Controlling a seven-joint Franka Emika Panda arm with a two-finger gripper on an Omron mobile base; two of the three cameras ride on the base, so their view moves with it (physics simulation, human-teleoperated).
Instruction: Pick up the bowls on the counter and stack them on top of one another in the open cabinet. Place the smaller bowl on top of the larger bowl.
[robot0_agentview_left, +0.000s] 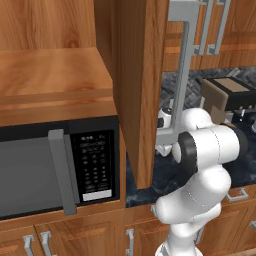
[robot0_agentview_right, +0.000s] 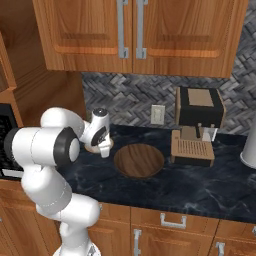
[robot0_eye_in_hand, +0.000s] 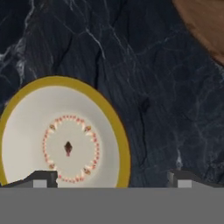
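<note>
In the hand view the smaller bowl (robot0_eye_in_hand: 65, 144) sits straight below me: cream-white, with a yellow rim and a ring of small red marks inside. My gripper (robot0_eye_in_hand: 112, 180) hangs open above its right rim, one fingertip (robot0_eye_in_hand: 41, 179) over the bowl's inside and the other over bare counter (robot0_eye_in_hand: 144, 87). From the right base view, the gripper (robot0_agentview_right: 104, 148) points down at that bowl (robot0_agentview_right: 91, 148) near the counter's left end. The larger bowl (robot0_agentview_right: 139, 160), dark striped wood, lies just to its right, and its edge (robot0_eye_in_hand: 203, 26) shows at the hand view's top right corner.
The open cabinet's shelf floor (robot0_agentview_left: 50, 75) lies above a black microwave (robot0_agentview_left: 55, 165). Its tall door (robot0_agentview_left: 142, 90) with a grey bar handle (robot0_agentview_left: 182, 75) stands out over the counter, beside my arm. A coffee machine (robot0_agentview_right: 197, 125) on its wooden tray stands right of the wooden bowl. A white vessel (robot0_agentview_right: 248, 145) is at the far right.
</note>
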